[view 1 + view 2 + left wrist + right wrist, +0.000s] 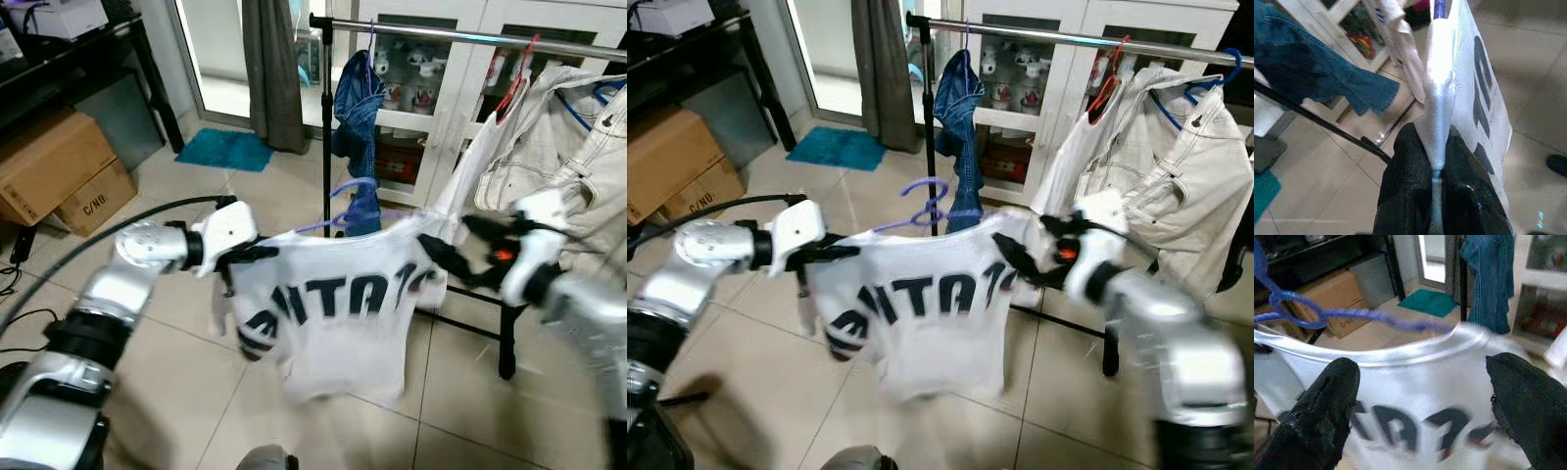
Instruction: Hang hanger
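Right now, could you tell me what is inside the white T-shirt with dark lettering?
A thin purple wire hanger sits inside the white T-shirt with dark lettering; its hook and part of each arm rise from the collar. The fabric covers the rest of it. The left claw pinches one shoulder.

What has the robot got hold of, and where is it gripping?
The left tool pinches the white lettered shirt at its shoulder edge; the right tool is open.

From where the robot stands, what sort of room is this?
Probably a room in a home used for laundry and storage. A clothes rail holds a denim garment and a pale jacket; white cupboards stand behind it, and cardboard boxes sit on the tiled floor.
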Available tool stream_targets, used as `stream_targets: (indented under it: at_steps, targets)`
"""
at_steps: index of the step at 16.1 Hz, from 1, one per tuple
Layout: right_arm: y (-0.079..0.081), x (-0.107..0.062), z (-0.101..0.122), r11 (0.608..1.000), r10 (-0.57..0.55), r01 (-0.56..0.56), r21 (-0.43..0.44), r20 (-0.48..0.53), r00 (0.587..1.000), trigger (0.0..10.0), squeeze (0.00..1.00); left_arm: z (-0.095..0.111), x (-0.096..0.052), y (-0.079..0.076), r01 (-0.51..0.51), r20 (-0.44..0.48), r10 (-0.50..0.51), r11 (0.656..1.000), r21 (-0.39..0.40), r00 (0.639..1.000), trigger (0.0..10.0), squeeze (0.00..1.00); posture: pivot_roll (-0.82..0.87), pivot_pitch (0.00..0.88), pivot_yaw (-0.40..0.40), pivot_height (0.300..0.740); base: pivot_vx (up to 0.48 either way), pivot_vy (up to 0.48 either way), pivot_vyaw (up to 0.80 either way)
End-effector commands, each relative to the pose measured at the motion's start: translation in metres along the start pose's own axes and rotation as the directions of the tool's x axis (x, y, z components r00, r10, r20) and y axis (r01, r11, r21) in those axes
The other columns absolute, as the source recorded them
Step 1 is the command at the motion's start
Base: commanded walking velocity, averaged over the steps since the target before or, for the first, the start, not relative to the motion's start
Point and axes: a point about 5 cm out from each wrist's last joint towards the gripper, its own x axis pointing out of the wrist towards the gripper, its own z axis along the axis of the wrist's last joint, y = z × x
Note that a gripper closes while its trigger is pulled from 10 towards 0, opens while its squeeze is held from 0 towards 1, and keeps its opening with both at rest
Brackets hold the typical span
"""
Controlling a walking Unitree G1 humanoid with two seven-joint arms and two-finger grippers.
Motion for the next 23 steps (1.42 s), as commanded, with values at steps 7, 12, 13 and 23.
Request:
stream_targets:
  at_steps: [7,12,13,23]
  targets:
    - [0.037,0.025,-0.010,0.936,-0.184,0.190,0.295,-0.050,0.982,10.0,0.00,0.017,0.014,-0.007,-0.098,0.077,0.099,0.995,-0.007,0.992,0.0,0.00,0.13,0.003,0.077,0.740,0.000,0.000,0.00]
    - [0.032,0.027,0.001,0.873,-0.314,0.310,0.377,-0.055,0.948,10.0,0.00,0.026,0.022,-0.018,-0.077,0.175,0.105,0.984,-0.161,0.979,0.0,0.00,0.12,0.008,0.078,0.740,0.000,0.000,0.00]
    - [0.029,0.027,0.002,0.859,-0.337,0.330,0.392,-0.055,0.940,10.0,0.00,0.029,0.022,-0.019,-0.059,0.206,0.102,0.977,-0.204,0.973,0.0,0.00,0.12,0.009,0.076,0.740,0.000,0.000,0.00]
    - [0.019,0.027,0.017,0.858,-0.392,0.377,0.350,-0.030,0.919,10.0,0.00,0.022,0.014,-0.036,0.061,0.205,-0.003,0.958,-0.278,0.979,0.0,0.00,0.12,0.013,0.068,0.740,0.000,0.000,0.00]
